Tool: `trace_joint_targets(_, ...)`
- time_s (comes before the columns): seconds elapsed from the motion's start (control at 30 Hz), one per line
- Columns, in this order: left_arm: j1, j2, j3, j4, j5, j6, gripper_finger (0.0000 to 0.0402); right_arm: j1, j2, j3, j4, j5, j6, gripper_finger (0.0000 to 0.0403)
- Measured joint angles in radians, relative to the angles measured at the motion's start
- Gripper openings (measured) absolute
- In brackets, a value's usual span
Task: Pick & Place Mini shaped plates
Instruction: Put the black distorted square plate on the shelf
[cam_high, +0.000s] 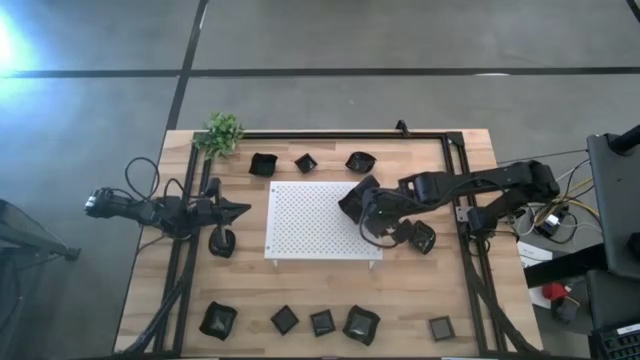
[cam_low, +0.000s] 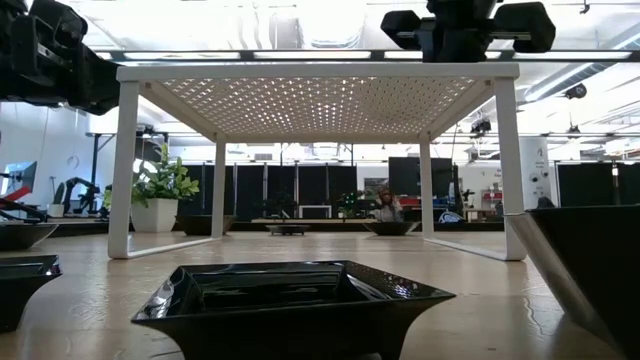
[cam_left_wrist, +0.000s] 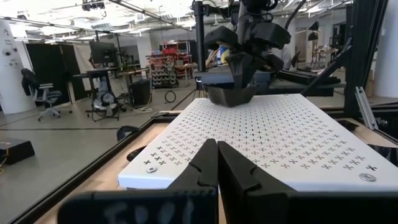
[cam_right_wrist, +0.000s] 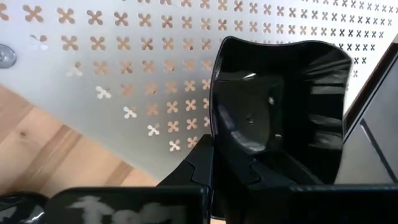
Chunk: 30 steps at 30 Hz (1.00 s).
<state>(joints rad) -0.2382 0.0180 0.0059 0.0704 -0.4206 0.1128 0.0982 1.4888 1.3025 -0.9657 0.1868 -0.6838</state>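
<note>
Plate (cam_right_wrist: 280, 106) pinched by rim in right gripper (cam_right_wrist: 214, 165), held over right edge of board (cam_high: 310, 220), likely for placing there. Left gripper (cam_left_wrist: 217, 163) closed, empty, parked left of board.

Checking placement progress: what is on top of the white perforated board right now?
Only one black plate, at its right edge, pinched by the right gripper. Whether it touches the white perforated board is hidden.

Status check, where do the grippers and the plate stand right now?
Right gripper shut on black plate, over white board's right edge. Left gripper shut, empty, parked left of board. Nothing blocking.
</note>
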Motion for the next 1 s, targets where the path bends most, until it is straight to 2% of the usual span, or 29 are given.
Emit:
trace_joint_targets(0.23, 0.000, 0.002, 0.000, 0.001, 0.000, -0.001, 0.0000, 0.000, -0.003, 0.002, -0.002, -0.002, 0.040, 0.0009)
trace_joint_targets(1.0, 0.000, 0.002, 0.000, 0.003, 0.000, -0.002, 0.0000, 0.000, -0.002, 0.002, 0.013, -0.001, 0.026, 0.0009)
